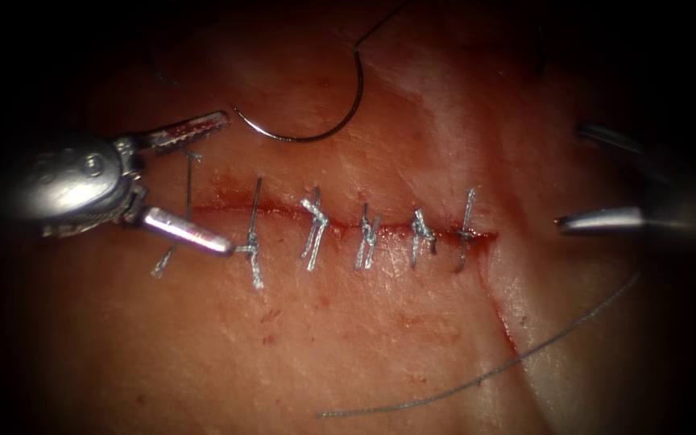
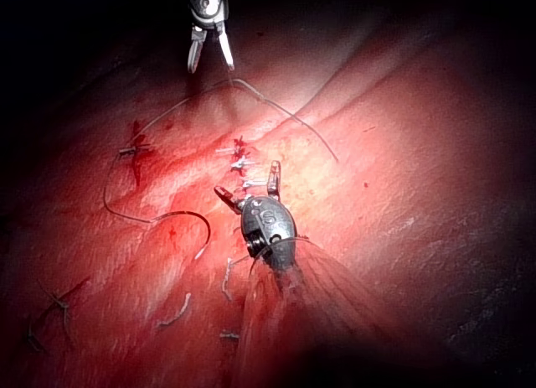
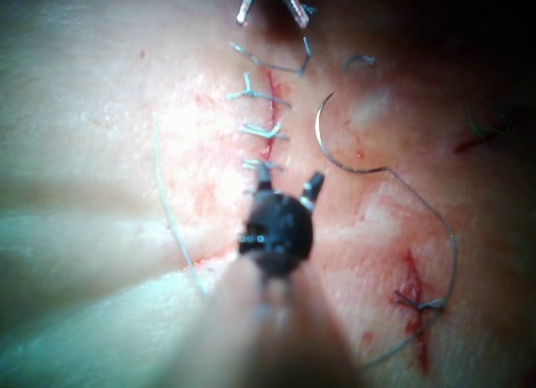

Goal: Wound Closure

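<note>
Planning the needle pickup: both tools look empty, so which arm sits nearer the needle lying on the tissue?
Probably left. The left tool, fingers open and empty, sits beside the needle, which lies free on the tissue above the cut. The right tool, also open and empty, is farther off.

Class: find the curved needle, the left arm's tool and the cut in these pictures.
needle [image 1: 340,129], endoscope view, on its lower curve.
left tool's end effector [image 1: 207,181], endoscope view, midway between its open tips.
cut [image 1: 219,206], endoscope view, on its left end.

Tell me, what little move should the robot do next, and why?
Probably the left tool should reach up to the needle. Both tools' jaws are open and hold nothing, while the needle lies loose on the tissue above the stitched cut, nearest the left tool.
</note>
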Robot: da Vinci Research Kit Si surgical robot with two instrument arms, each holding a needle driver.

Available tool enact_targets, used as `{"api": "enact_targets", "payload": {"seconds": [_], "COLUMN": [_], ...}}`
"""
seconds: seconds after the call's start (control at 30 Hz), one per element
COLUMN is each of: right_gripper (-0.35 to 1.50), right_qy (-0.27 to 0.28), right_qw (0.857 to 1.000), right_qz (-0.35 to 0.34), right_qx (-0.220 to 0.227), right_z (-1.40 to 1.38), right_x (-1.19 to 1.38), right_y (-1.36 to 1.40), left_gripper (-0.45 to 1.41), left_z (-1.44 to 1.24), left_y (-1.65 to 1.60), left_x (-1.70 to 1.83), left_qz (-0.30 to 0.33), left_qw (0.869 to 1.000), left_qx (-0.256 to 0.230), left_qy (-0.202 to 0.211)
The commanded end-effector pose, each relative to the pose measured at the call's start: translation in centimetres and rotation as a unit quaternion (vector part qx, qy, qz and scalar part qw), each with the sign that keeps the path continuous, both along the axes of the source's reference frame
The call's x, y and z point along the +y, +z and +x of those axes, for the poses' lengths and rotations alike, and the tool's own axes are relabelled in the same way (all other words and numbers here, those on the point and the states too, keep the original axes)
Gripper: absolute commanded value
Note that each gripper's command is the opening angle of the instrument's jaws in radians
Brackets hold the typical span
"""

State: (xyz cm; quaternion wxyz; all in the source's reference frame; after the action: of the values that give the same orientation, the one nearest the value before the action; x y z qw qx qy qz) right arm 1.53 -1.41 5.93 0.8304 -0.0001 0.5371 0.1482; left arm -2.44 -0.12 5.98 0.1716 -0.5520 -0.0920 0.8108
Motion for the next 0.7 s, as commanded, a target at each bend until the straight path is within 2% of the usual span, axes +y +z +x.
{"api": "enact_targets", "payload": {"seconds": [0.03,0.13,0.33,0.7], "right_gripper": [1.30,1.30,1.30,1.30], "right_qy": [0.008,0.015,0.009,0.005], "right_qw": [1.000,1.000,1.000,1.000], "right_qz": [-0.002,-0.004,-0.007,-0.006], "right_qx": [0.004,0.005,0.014,0.017], "right_z": [-0.06,-0.10,0.00,0.01], "right_x": [0.02,0.02,-0.04,-0.07], "right_y": [0.07,0.07,0.05,0.03], "left_gripper": [0.57,0.57,0.49,0.47], "left_z": [-0.03,-0.03,0.05,0.06], "left_y": [0.06,0.10,0.16,0.27], "left_x": [-0.03,-0.07,-0.15,-0.15], "left_qz": [-0.004,-0.012,-0.026,-0.029], "left_qw": [1.000,1.000,0.999,0.999], "left_qx": [-0.001,0.000,0.012,0.013], "left_qy": [0.002,0.003,0.016,0.015]}}
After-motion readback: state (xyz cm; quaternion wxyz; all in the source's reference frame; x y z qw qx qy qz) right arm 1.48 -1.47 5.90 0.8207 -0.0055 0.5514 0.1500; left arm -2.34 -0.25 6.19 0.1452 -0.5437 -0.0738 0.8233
